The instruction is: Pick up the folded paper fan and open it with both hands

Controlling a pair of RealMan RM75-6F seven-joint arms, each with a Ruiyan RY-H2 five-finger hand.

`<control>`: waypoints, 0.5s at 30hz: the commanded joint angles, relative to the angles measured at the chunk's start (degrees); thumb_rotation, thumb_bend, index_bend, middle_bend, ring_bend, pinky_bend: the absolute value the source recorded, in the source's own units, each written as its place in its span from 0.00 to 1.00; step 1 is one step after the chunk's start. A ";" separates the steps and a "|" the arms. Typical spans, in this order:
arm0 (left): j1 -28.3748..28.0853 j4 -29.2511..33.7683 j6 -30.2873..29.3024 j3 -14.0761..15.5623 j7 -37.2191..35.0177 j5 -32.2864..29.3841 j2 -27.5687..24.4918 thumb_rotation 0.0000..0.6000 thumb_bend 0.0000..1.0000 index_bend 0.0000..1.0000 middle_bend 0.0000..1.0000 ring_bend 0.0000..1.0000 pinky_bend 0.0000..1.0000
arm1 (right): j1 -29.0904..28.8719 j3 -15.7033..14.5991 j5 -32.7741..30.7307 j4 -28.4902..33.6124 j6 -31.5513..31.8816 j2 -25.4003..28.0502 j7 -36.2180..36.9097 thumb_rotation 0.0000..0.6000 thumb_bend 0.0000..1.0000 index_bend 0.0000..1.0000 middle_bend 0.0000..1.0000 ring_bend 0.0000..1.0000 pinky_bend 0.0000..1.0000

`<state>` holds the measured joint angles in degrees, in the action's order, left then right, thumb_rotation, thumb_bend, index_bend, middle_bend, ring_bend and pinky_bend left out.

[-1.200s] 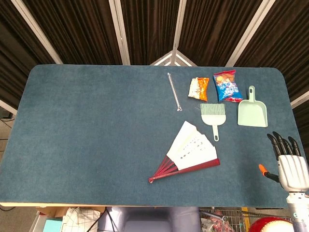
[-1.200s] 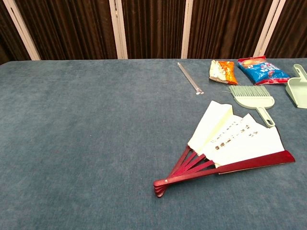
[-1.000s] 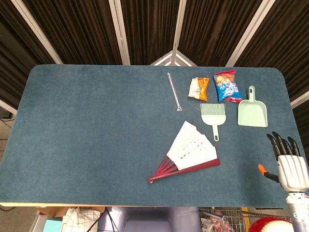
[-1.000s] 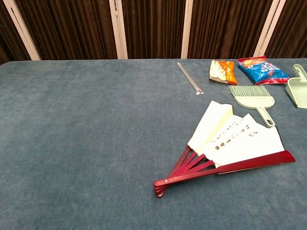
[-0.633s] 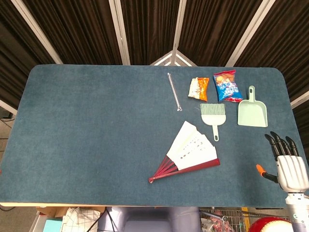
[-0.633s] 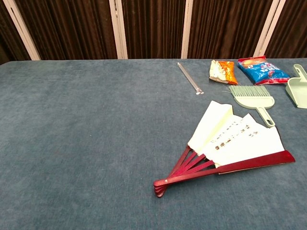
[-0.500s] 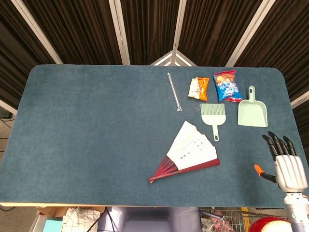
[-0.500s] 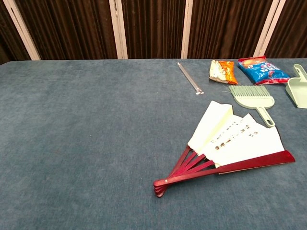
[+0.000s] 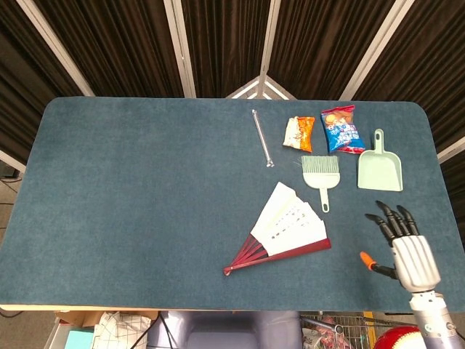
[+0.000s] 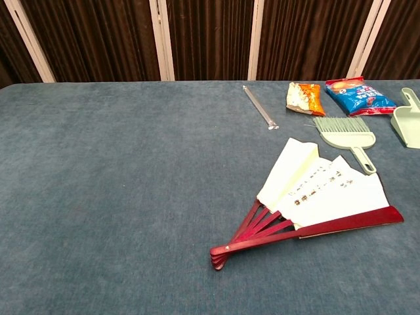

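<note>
The paper fan [image 9: 285,227] lies flat on the blue table [image 9: 145,203], partly spread, with cream leaf and dark red ribs meeting at a pivot toward the lower left. The chest view shows the same fan [image 10: 315,197] right of centre. My right hand [image 9: 402,249] hovers over the table's front right corner, palm down, fingers apart and holding nothing, well to the right of the fan. Only the head view shows it. My left hand appears in neither view.
At the back right lie a thin clear rod [image 9: 262,138], an orange snack bag [image 9: 299,133], a blue snack bag [image 9: 341,129], a pale green hand brush [image 9: 320,173] and a matching dustpan [image 9: 380,168]. The brush handle ends just above the fan's leaf.
My right hand has moved left and a little forward over the table, from the right edge toward the fan. The fan and the other objects have not moved.
</note>
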<state>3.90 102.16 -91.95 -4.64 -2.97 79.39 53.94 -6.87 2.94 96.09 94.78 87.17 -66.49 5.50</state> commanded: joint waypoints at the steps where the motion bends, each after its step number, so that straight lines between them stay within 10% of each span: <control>1: 0.15 0.02 -0.08 -0.05 -0.68 -0.11 -0.22 1.00 0.38 0.06 0.00 0.00 0.00 | -0.99 -2.55 4.63 0.00 -0.39 -2.63 1.23 1.00 0.24 0.26 0.09 0.15 0.07; 15: 0.01 0.16 1.30 -0.38 -2.21 -1.81 -0.99 1.00 0.38 0.06 0.00 0.00 0.00 | -1.57 -6.58 8.59 -3.14 -5.37 -13.74 -10.13 1.00 0.24 0.31 0.09 0.15 0.07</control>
<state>3.93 102.30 -90.68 -5.02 -5.15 77.59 52.97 -8.29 -3.14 104.42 92.45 82.80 -78.84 -3.23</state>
